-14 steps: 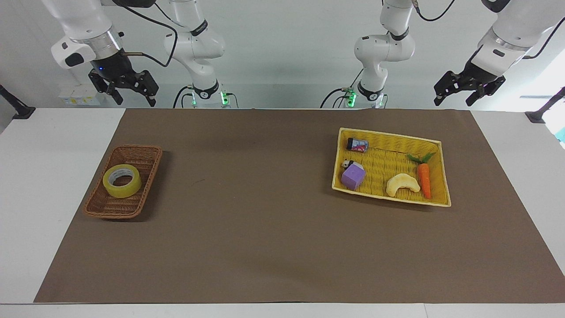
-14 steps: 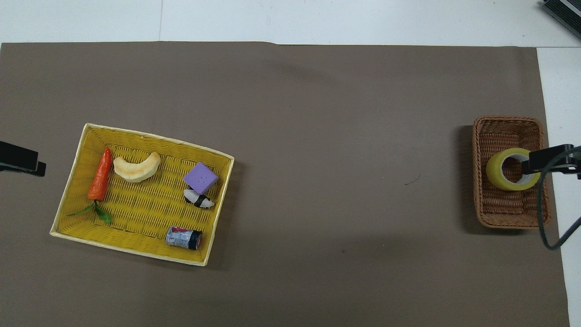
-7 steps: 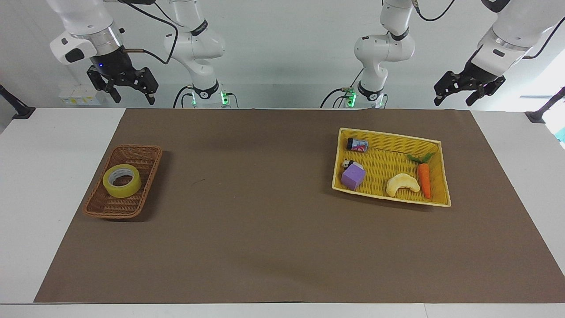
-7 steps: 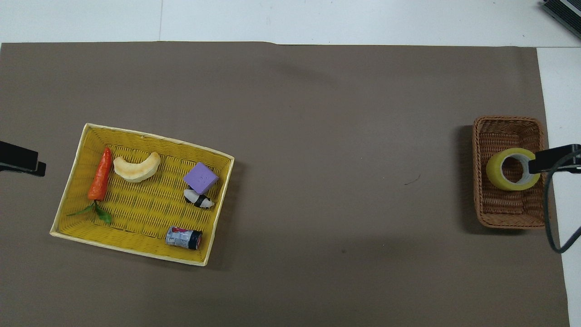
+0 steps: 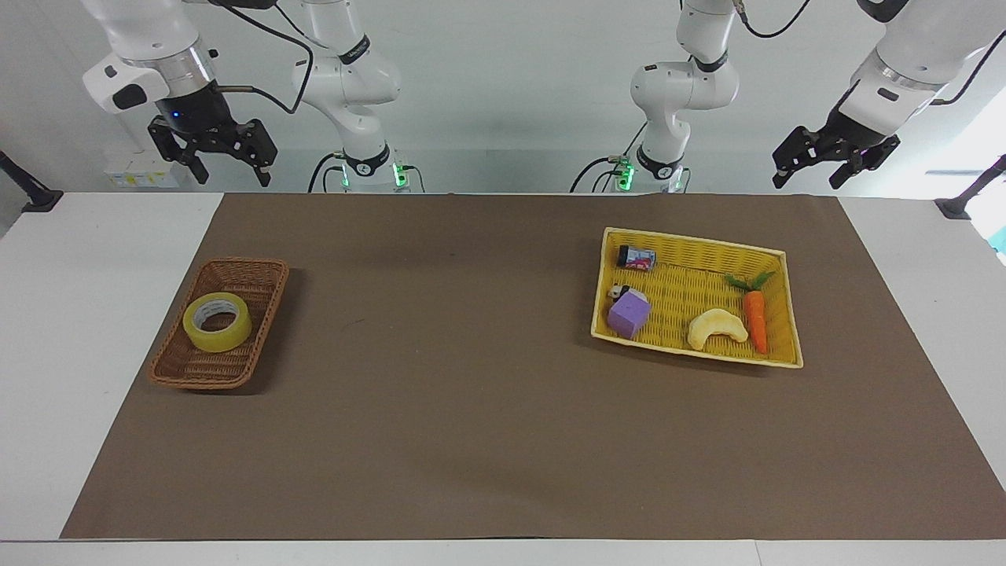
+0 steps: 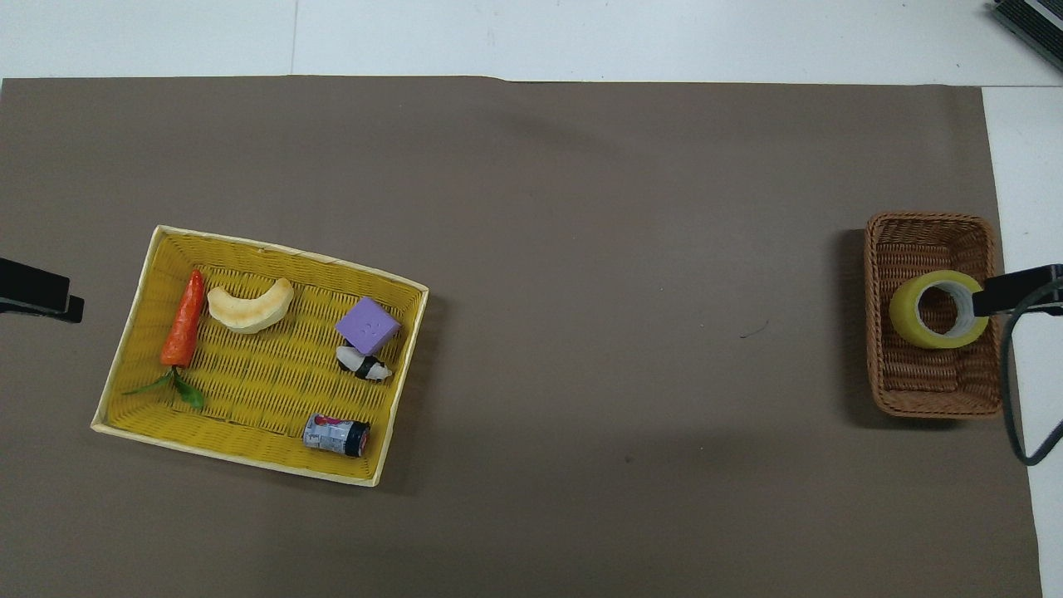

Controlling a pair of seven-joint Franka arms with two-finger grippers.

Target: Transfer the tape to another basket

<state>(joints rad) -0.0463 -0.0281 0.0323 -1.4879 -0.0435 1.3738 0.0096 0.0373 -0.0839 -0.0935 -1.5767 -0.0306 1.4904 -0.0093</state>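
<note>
Tape (image 5: 218, 321) sits flat in the brown wicker basket (image 5: 253, 274) at the right arm's end of the table. Right gripper (image 5: 211, 159) hangs high by the brown basket, fingers apart, empty. Left gripper (image 5: 821, 161) waits raised at its own end, fingers apart. Looks finished if this basket is the target; otherwise no step is done.

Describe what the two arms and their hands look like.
Both arms are glossy white with rounded joints and black rings. Each ends in a silver collar and a black two-finger hand: right hand, left hand. Black cables loop along them. Green lights glow at both bases.
</note>
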